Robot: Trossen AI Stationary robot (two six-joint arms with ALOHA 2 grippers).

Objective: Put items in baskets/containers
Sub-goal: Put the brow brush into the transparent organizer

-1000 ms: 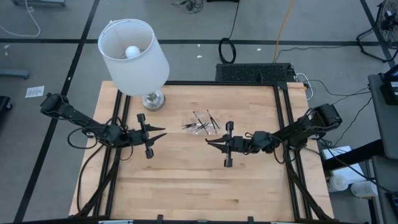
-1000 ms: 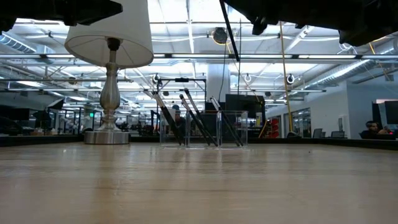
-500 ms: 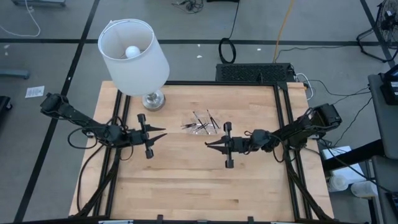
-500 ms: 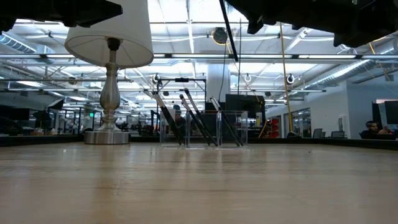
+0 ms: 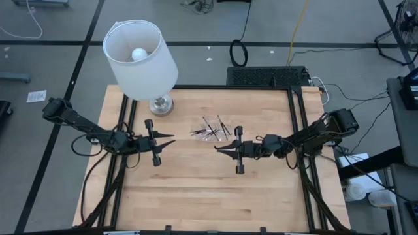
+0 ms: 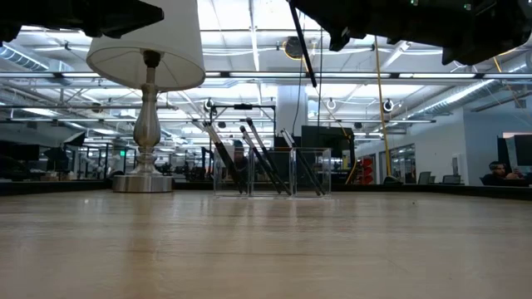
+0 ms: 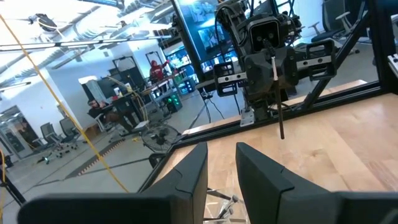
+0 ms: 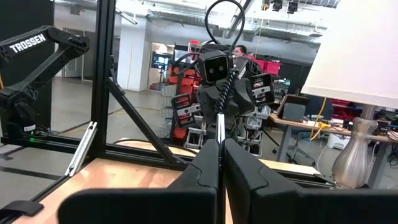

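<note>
Stick [image 8: 219, 134] | right hand [image 5: 219, 149] clamped on it | left hand [image 5: 171, 139] partly open, empty

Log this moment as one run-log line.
right gripper: shut on stick, raised near tray | left gripper: open, empty, waiting left of tray | tray: several sticks leaning inside

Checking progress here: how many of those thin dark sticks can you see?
5, though overlapping ones may hide more. Four thin dark sticks lean inside the small clear plastic tray beside the white-shaded lamp. A fifth stick hangs from the right claw above the table.
</note>
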